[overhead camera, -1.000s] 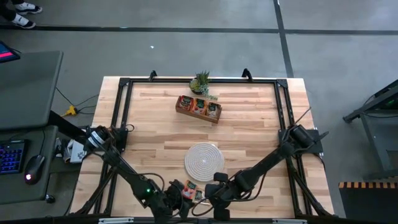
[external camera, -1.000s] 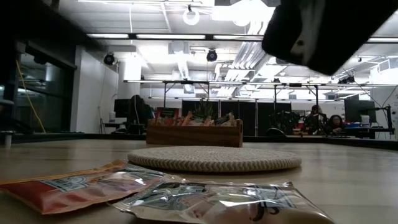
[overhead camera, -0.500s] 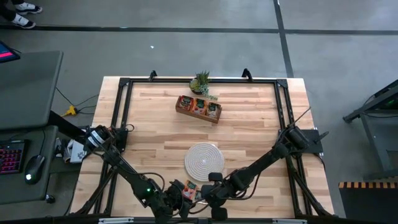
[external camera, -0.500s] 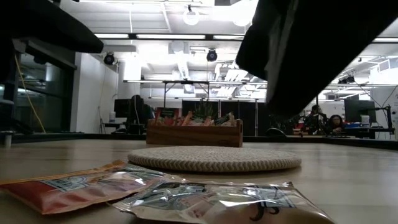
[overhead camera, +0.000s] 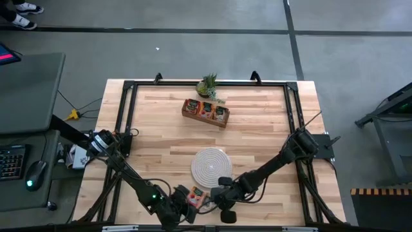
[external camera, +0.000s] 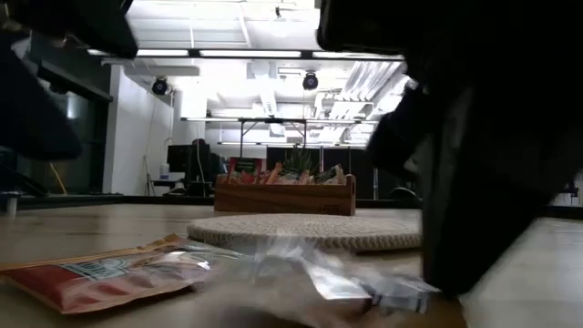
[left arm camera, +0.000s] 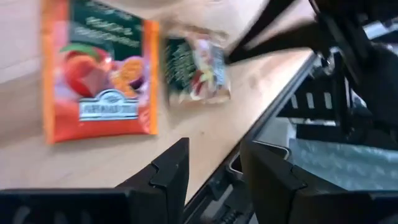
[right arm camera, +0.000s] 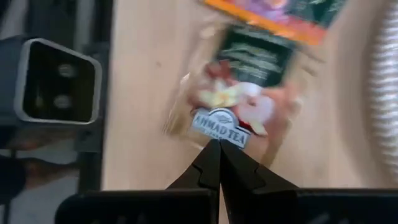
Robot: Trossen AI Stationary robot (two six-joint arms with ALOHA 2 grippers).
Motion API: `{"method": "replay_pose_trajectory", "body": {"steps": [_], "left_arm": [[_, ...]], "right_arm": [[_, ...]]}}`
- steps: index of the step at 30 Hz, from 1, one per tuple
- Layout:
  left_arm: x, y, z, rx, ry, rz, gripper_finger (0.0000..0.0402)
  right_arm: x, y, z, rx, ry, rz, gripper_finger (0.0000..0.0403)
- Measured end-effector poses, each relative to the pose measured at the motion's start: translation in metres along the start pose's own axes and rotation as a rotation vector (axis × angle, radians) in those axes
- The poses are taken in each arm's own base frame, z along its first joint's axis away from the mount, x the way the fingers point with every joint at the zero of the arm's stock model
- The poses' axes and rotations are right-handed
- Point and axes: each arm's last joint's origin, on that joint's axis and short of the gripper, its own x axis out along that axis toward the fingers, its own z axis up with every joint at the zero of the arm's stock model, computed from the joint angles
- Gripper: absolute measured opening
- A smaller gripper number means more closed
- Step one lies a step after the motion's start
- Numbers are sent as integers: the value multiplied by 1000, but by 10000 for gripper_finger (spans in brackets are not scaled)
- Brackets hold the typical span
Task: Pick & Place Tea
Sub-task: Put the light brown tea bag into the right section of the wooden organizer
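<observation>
Two tea sachets lie flat on the table near its front edge: an orange one (left arm camera: pixel 99 74) and a paler one (right arm camera: pixel 239 93) beside it, also seen low as the orange sachet (external camera: pixel 100 273) and the pale sachet (external camera: pixel 310 273). My right gripper (right arm camera: pixel 214 149) is shut, its tips down on the pale sachet. My left gripper (left arm camera: pixel 214 171) hangs open just short of the two sachets, with nothing between its fingers. Both grippers meet at the front edge: the left gripper (overhead camera: pixel 182 205) and the right gripper (overhead camera: pixel 215 198). My right gripper presses its shut fingertips on the pale sachet's end with the white label (right arm camera: pixel 217 124). The fingers slant down from the table's right. The sachet lies on the table under them and looks rumpled in the low view.
A round woven mat (overhead camera: pixel 210 165) lies just beyond the sachets. A wooden tray (overhead camera: pixel 205 111) holding more sachets stands toward the far edge, with a small plant (overhead camera: pixel 207 84) behind it. The table's front rail (left arm camera: pixel 323 155) is close to both grippers.
My right gripper has come down, staying shut, toward the near edge onto the pale sachet. The sachet lay flat before and now looks pushed and rumpled at that end. The orange sachet has stayed put. My left gripper has rolled a little in place.
</observation>
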Motion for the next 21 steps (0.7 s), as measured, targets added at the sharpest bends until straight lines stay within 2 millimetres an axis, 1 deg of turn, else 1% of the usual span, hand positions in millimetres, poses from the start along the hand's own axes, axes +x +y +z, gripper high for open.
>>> {"method": "replay_pose_trajectory", "body": {"steps": [4, 10, 15, 21], "left_arm": [[0, 2, 0, -37, 21, 25, 143], [3, 1, 5, -58, 17, 28, 143], [10, -1, 19, -88, -14, 33, 143], [24, -1, 39, -135, 62, 78, 143]], "right_arm": [[5, -5, -7, 34, -14, 32, 0], [6, -7, -9, 69, -31, 28, 0], [8, -7, -9, 70, -43, 25, 0], [8, -7, -9, 70, -48, 21, 0]]}}
